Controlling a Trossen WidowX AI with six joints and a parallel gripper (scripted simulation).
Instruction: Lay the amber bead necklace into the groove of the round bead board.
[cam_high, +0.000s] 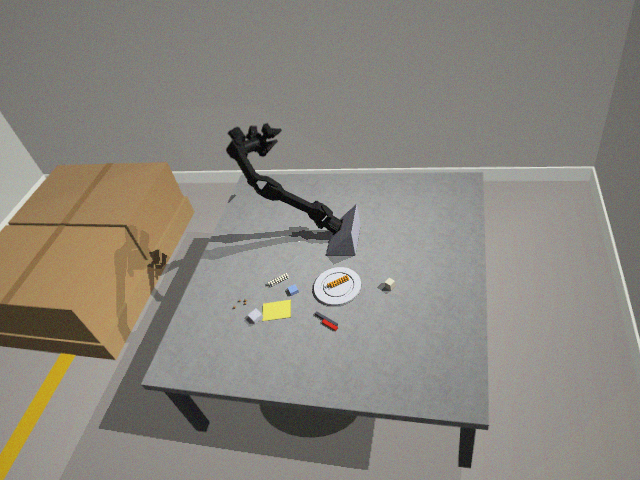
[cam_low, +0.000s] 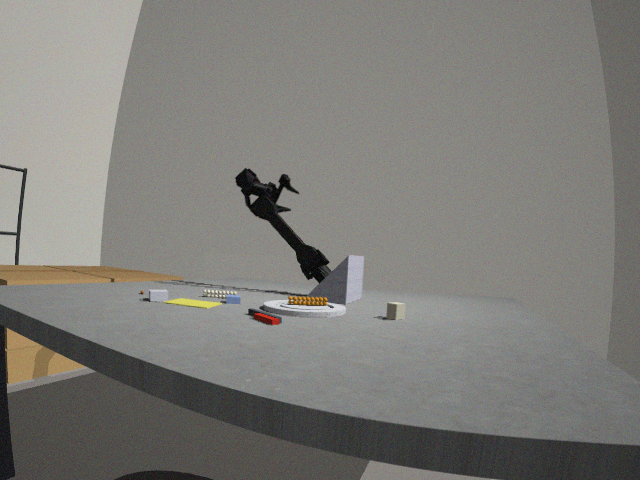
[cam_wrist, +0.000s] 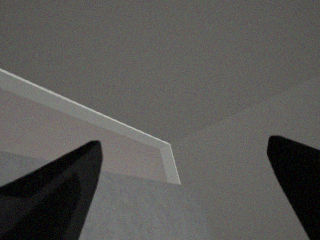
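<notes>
The amber bead necklace (cam_high: 338, 281) (cam_low: 308, 300) lies as a compact, straight double row of beads on the middle of the round bead board (cam_high: 357, 287) (cam_low: 337, 310). It does not follow the board's ring-shaped groove. The board is white and lies flat in front of the arm's base. My gripper (cam_high: 278, 135) (cam_low: 293, 201) (cam_wrist: 184, 147) is open and empty, raised high above the table and away from the board, at the back left in the top view. The wrist view shows its two fingers wide apart, with neither necklace nor board between them.
A white bead strip (cam_high: 277, 280) (cam_low: 219, 293), blue block (cam_high: 292, 289) (cam_low: 233, 299), yellow sheet (cam_high: 277, 310) (cam_low: 193, 303), white block (cam_high: 253, 315) (cam_low: 158, 295) and small brown beads lie left of the board. A red-and-dark object (cam_high: 329, 324) (cam_low: 267, 318) lies in front, a cream block (cam_high: 389, 283) (cam_low: 395, 311) right.
</notes>
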